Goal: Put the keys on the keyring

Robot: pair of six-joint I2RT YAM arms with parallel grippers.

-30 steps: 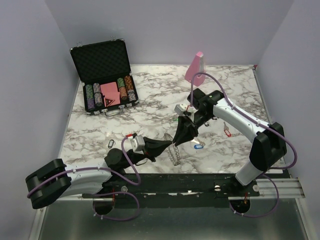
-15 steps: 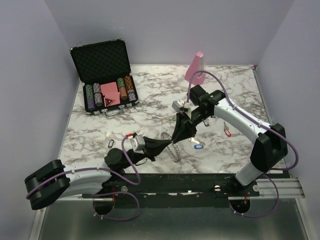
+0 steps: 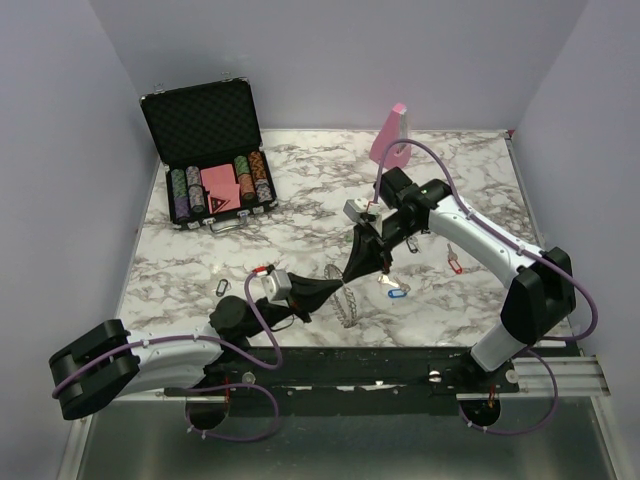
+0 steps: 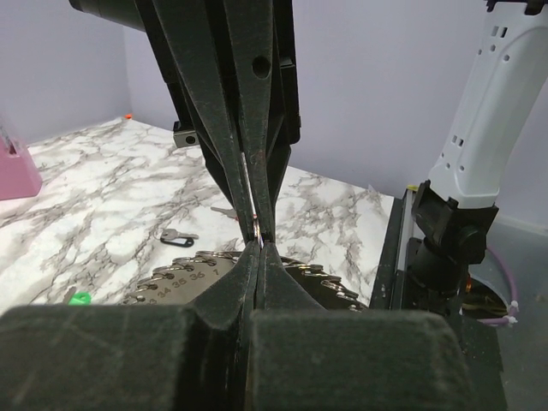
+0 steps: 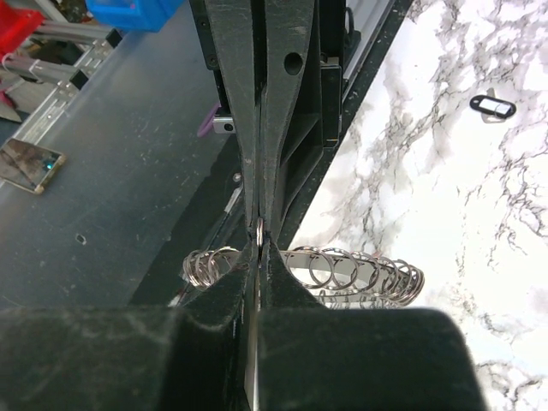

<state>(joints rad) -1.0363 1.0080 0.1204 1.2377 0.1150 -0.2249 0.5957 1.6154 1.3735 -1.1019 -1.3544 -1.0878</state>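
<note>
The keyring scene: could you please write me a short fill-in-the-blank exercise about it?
1. The left pincer is shut on the ____.
2. The chip case near the far left corner has its lid ____.
3. The key lying on the marble table nearest the keyring has a ____ tag.
Missing words: keyring; open; blue.

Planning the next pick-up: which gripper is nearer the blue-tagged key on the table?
Right. The right gripper hangs just left of the blue-tagged key, tips at the keyring; the left gripper holds that keyring from the left side, farther away.
</note>
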